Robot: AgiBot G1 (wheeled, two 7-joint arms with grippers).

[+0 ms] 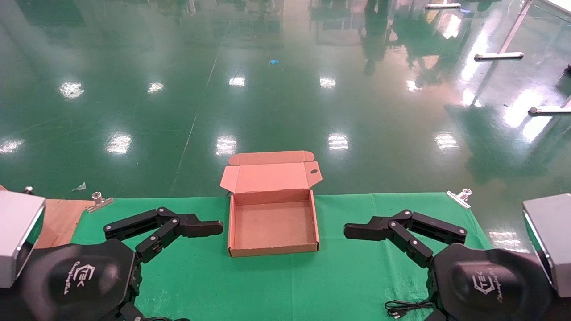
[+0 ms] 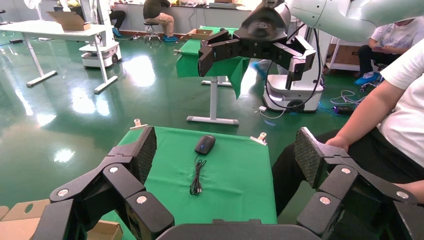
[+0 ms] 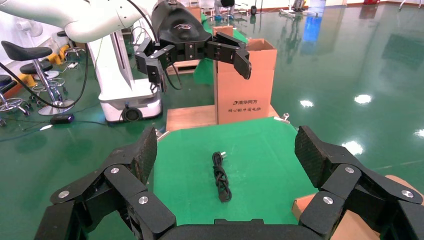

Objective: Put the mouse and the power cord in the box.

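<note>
The brown box (image 1: pixel 273 225) lies open and empty at the middle of the green cloth, with its lid folded back. In the left wrist view the black mouse (image 2: pixel 205 144) rests on the cloth with its thin wire (image 2: pixel 197 176) bundled beside it. In the head view the right arm hides the mouse, and only the wire (image 1: pixel 403 308) shows. The coiled black power cord (image 3: pixel 220 175) lies on the cloth in the right wrist view. My left gripper (image 1: pixel 209 228) hangs open left of the box. My right gripper (image 1: pixel 357 231) hangs open to its right. Both hold nothing.
Metal clips (image 1: pixel 99 199) (image 1: pixel 461 196) pin the cloth at the far corners. A wooden board (image 1: pixel 60 220) lies off the cloth's left edge, with a tall cardboard carton (image 3: pixel 245 85) on it. A seated person (image 2: pixel 380 115) is close to the table's right side.
</note>
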